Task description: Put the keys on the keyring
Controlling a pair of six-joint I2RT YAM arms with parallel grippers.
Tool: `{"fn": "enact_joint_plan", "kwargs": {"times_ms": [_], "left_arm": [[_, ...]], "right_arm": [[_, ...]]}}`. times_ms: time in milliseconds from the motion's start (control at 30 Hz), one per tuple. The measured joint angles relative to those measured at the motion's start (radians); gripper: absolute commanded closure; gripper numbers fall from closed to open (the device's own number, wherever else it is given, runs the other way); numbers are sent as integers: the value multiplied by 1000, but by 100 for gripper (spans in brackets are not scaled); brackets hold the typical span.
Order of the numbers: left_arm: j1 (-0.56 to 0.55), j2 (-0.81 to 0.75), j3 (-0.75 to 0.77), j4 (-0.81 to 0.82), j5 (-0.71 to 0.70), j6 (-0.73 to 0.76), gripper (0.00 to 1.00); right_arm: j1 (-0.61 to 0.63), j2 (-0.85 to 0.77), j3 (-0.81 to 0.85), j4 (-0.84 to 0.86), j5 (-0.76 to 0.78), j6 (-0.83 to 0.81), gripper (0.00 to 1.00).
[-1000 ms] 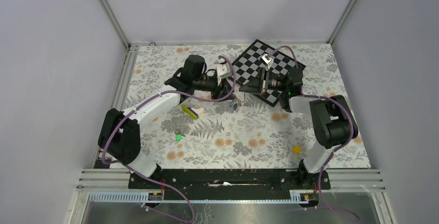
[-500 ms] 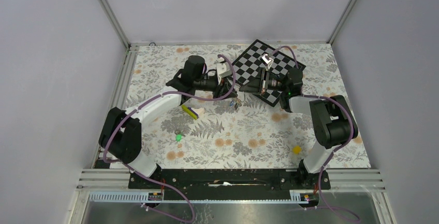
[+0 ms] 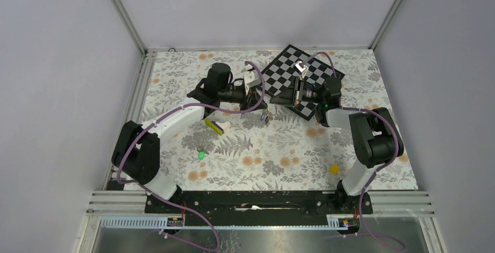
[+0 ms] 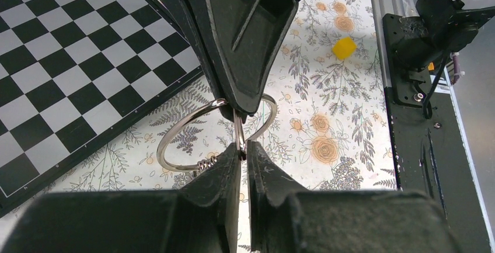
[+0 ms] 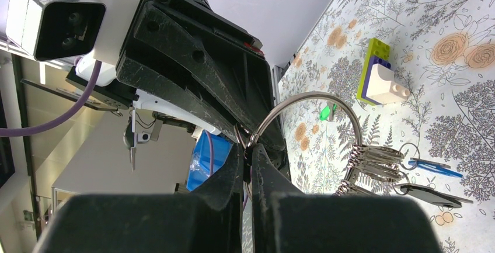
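Observation:
The keyring (image 4: 174,129) is a thin silver wire ring held in the air between both grippers. My left gripper (image 4: 242,149) is shut on its wire, the fingertips pinching the ring from below in the left wrist view. My right gripper (image 5: 250,151) is shut on the same ring (image 5: 315,97) from the opposite side. A blue key (image 5: 435,168) and a black key (image 5: 429,193) hang from small rings on the keyring. A green key (image 3: 201,155) lies loose on the floral mat, left of centre. In the top view the two grippers meet nose to nose by the keyring (image 3: 266,113).
A chessboard (image 3: 309,78) lies at the back right, under the right arm's wrist. The yellow-white-purple block (image 3: 215,125) sits just in front of the left arm. A small yellow cube (image 3: 334,169) rests near the front right. Metal rails (image 3: 137,95) border the mat.
My left gripper's jaws have closed in on the ring's wire, and the left wrist has shifted slightly towards the ring. The right gripper has kept its grip and place.

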Motion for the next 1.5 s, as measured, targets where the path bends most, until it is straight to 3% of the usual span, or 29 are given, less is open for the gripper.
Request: {"fn": "enact_joint_plan", "kwargs": {"times_ms": [467,633,800,933,1100,1333,1500], "left_arm": [[0,6,0,3,7,-12,100],[0,6,2,-8,7,3,100],[0,7,30,-120,4,92,100],[-4,7,64,-233,-7,187,100],[-8,7,122,-389,-33,286,100],[-11,6,150,-510,-55,332,100],[-19,7,152,-541,-52,326,100]], "right_arm": [[0,0,-1,-4,0,-11,98],[0,0,-1,-20,-1,-34,77],[0,-5,-1,-116,-1,-127,57],[-5,-30,-1,-219,-2,-225,50],[-22,-110,10,-448,-2,-470,50],[-26,-303,113,-958,40,-1009,58],[11,-379,167,-1145,81,-1259,58]]}}
